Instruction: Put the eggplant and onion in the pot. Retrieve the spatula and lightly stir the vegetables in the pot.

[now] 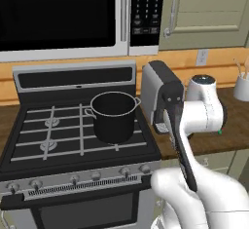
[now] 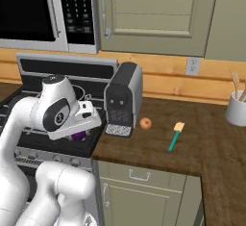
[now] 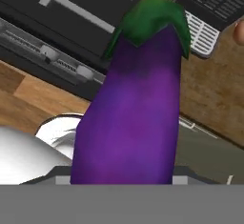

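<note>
Left base view showed a black stove [image 1: 73, 140] with one black pot [image 1: 113, 117] standing on its grates toward the right front, near the stove's right edge. The pot's inside looked dark and nothing could be made out in it. Bare grate lay open to the pot's left and in front of it. Just right of the stove, at the counter's left end, stood one silver-and-black coffee machine [image 1: 160, 94], close to the pot's right handle.

In the right base view, the wooden counter [image 2: 211, 157] ran from the stove's edge to the right edge of the picture. One white cup [image 2: 237, 108] stood at the counter's far right near the back wall, with pale wooden utensils rising from it. Between the coffee machine and that cup lay open counter with two small things, well apart from the cup: one onion [image 2: 145, 123] just right of the coffee machine's base, and one spatula [image 2: 175, 136] with a green handle and pale blade lying flat further right, toward the middle of the counter.

The gripper [image 2: 79, 134] hung over the stove's front right corner, beside the coffee machine. In the hand view, its jaws were closed around one purple eggplant [image 3: 133, 108], whose green cap pointed away from the hand toward the gap between the stove's right edge and the coffee machine; the eggplant hid the fingertips.
</note>
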Available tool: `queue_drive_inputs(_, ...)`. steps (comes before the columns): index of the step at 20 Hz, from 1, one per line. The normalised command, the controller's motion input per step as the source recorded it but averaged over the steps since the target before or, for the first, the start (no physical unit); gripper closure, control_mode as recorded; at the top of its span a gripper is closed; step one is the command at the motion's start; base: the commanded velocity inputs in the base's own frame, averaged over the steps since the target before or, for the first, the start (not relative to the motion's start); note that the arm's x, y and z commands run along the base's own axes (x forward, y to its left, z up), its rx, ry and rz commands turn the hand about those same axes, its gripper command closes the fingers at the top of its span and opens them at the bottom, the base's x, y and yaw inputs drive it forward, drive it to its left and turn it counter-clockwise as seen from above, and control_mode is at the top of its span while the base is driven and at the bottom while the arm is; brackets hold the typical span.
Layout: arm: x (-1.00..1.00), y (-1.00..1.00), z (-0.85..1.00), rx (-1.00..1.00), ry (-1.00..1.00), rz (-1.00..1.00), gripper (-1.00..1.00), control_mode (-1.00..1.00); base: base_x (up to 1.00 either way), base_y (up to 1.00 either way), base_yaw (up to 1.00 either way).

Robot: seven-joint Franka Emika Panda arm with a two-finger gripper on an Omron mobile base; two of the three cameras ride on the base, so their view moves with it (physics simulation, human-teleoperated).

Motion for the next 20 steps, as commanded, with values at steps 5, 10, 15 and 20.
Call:
queue_drive_inputs(5,0.49,0.76,1.00,-0.11,0.07,0.21,1.00,-1.00,0.00,0.00,0.00)
queue_drive_inputs(10,0.93,0.57,0.74,-0.04,0.32,0.11,1.00,-1.00,0.00,0.00,0.00)
queue_drive_inputs(15,0.94,0.45,0.12,-0.25,0.40,0.08,1.00,-1.00,0.00,0.00,0.00)
queue_drive_inputs(20,0.68,0.44,-0.08,-0.59,0.36,0.09,1.00,-1.00,0.00,0.00,0.00)
